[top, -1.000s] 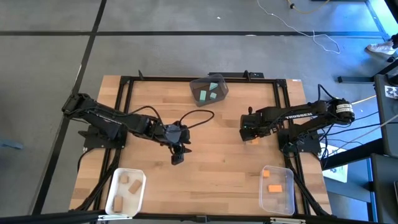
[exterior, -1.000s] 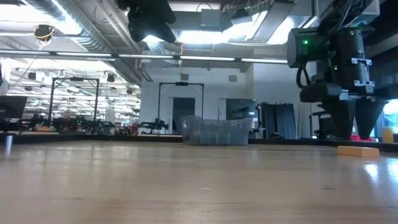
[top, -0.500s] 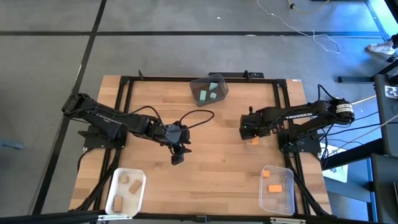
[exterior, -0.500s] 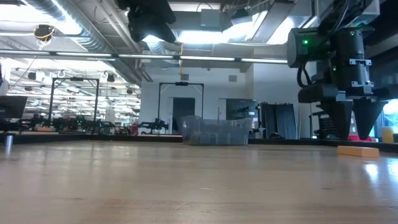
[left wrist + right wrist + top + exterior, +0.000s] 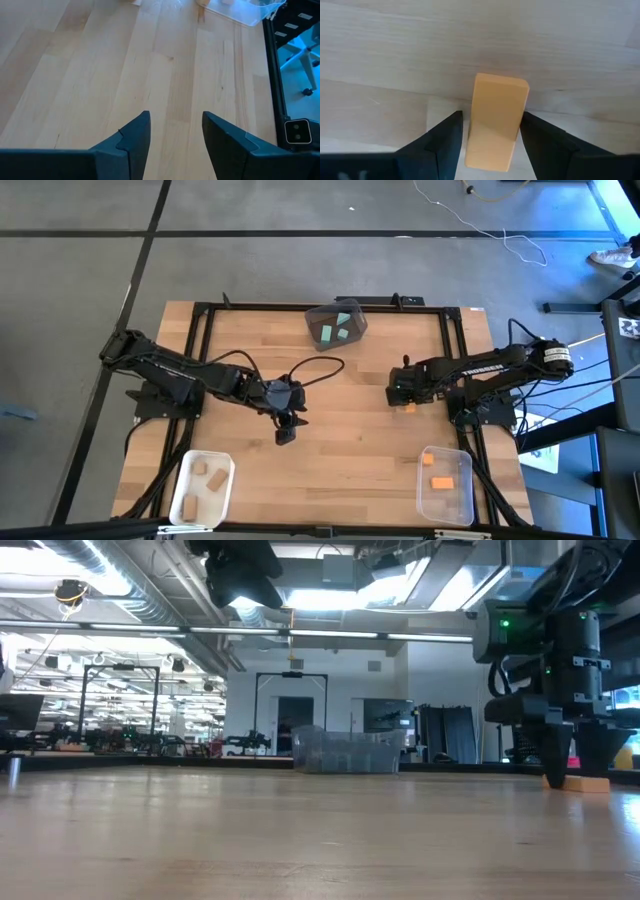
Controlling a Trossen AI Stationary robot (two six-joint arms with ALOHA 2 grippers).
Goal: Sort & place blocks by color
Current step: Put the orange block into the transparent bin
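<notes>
My right gripper is open and down at the table on its right half. Its fingers stand on either side of an orange block that lies flat on the wood, with a thin gap showing beside one finger. The low view shows the right gripper with its fingertips at table level around the orange block. My left gripper hovers open over bare wood near the table's middle. Teal blocks lie in the far bin, tan blocks in the white bin, and orange blocks in the clear bin.
The dark bin stands at the far edge's middle, the white bin at the near left corner and the clear bin at the near right corner. A black frame runs along the table's sides. Bare wood lies between the arms.
My right gripper has come down, and its fingertips now stand at table level on either side of the orange block. The block has stayed where it was. My left arm has kept still.
</notes>
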